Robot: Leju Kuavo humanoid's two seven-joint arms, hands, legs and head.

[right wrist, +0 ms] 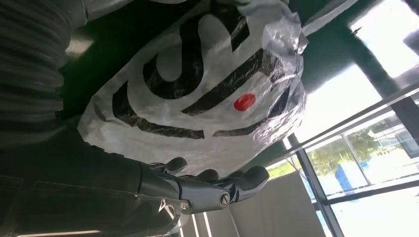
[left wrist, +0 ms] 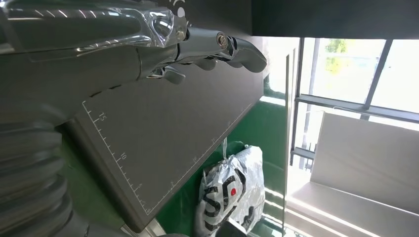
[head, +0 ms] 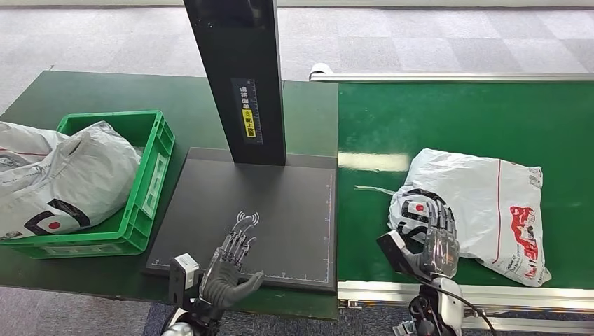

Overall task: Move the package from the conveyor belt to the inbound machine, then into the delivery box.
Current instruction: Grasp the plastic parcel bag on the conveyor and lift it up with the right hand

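Observation:
A white plastic package (head: 483, 203) with black and red print lies on the green conveyor belt (head: 448, 119) at the right. My right hand (head: 434, 241) lies over its near left end, fingers stretched out along the bag and not closed around it. The right wrist view shows the package (right wrist: 197, 89) close against those straight fingers (right wrist: 232, 190). My left hand (head: 231, 269) hovers open over the near edge of the inbound machine's black platform (head: 280, 203), holding nothing. Seen from the left wrist, its fingers (left wrist: 217, 44) stretch above the platform (left wrist: 168, 138), with the package (left wrist: 232, 192) beyond.
The machine's black column (head: 242, 77) rises from the platform's far edge. A green crate (head: 150, 182) at the left holds grey-white packages (head: 63, 175). A metal rail (head: 455, 292) runs along the belt's near edge.

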